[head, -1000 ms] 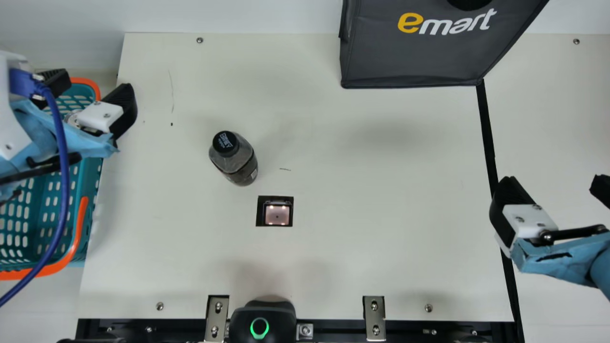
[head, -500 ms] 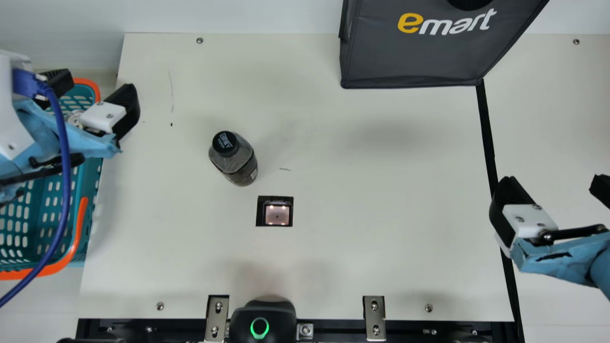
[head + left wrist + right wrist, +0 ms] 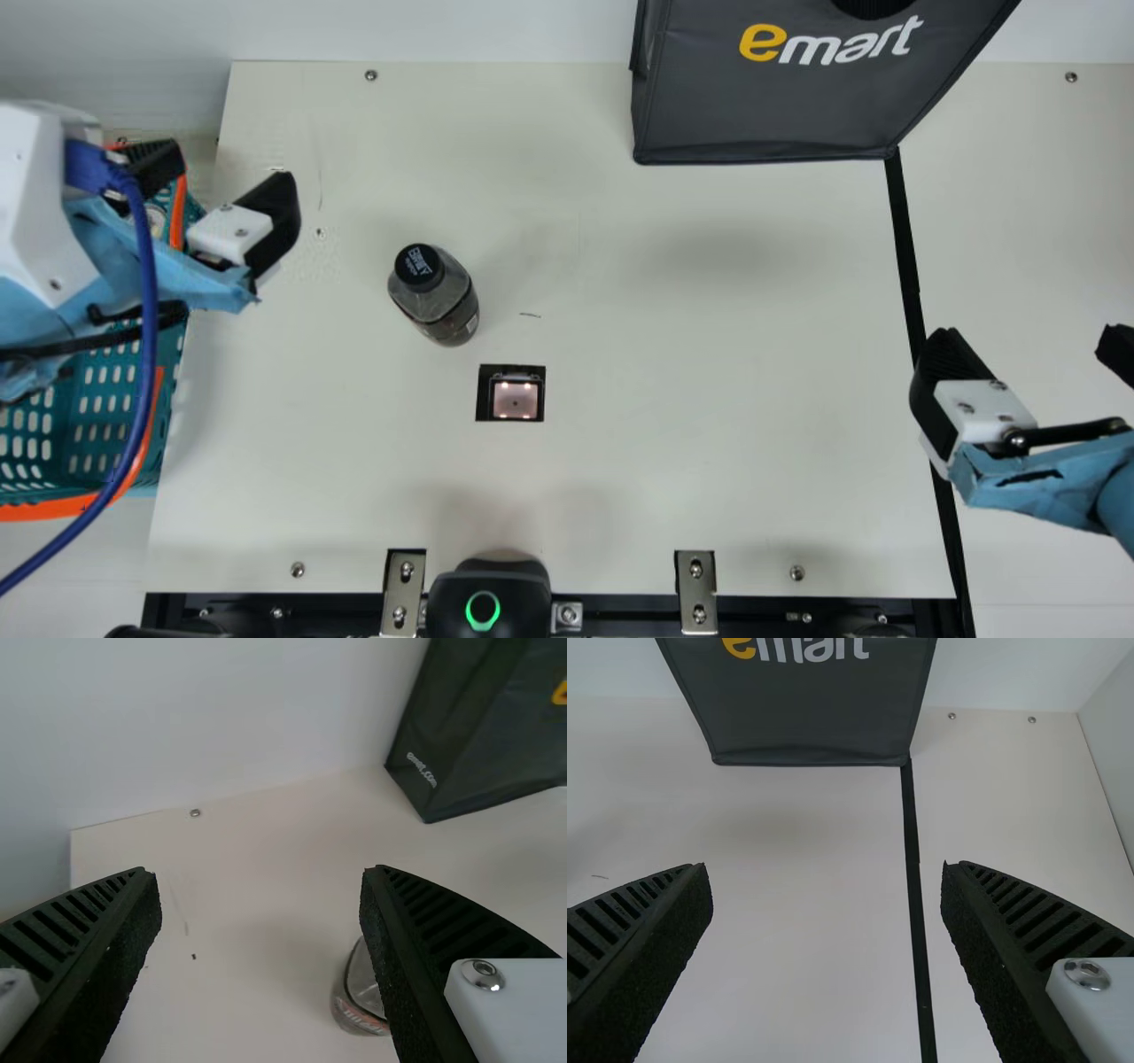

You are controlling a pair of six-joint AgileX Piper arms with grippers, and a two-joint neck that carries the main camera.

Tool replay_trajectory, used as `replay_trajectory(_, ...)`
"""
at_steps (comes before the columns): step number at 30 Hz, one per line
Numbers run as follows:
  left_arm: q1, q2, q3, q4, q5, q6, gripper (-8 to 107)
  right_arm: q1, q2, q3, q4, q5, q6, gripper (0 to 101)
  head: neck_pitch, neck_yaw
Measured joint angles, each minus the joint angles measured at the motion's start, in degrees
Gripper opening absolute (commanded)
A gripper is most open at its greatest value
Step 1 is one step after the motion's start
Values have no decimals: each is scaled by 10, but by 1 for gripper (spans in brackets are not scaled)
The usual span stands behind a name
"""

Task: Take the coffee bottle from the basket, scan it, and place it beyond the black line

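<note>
Because coffee bottle (image 3: 459, 310) stands on surface (image 3: 709, 372) near scanner window (image 3: 515, 400), likely staged for scan. Left gripper (image 3: 230, 162): fingers (image 3: 124, 939) apart, empty, likely for grasp. Right gripper (image 3: 1028, 335): likewise apart, by black line (image 3: 905, 239), perhaps for crossing.

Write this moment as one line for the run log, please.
bottle: ungripped, upright on table, short of line | left claw: open, near basket | right claw: open, near line
</note>
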Motion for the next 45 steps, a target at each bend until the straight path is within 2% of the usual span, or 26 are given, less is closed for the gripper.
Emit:
replay_trajectory(10,-32,-9,26,-15,-2,11,90,0,0,0,0,0,0,91,0,-1)
replay_trajectory(20,-81,-16,51,18,-30,-37,90,0,0,0,0,0,0,91,0,-1)
replay_trajectory(35,-187,6,87,127,-93,-166,90,0,0,0,0,0,0,91,0,-1)
replay_trajectory(45,-233,33,109,206,-133,-251,90,0,0,0,0,0,0,91,0,-1)
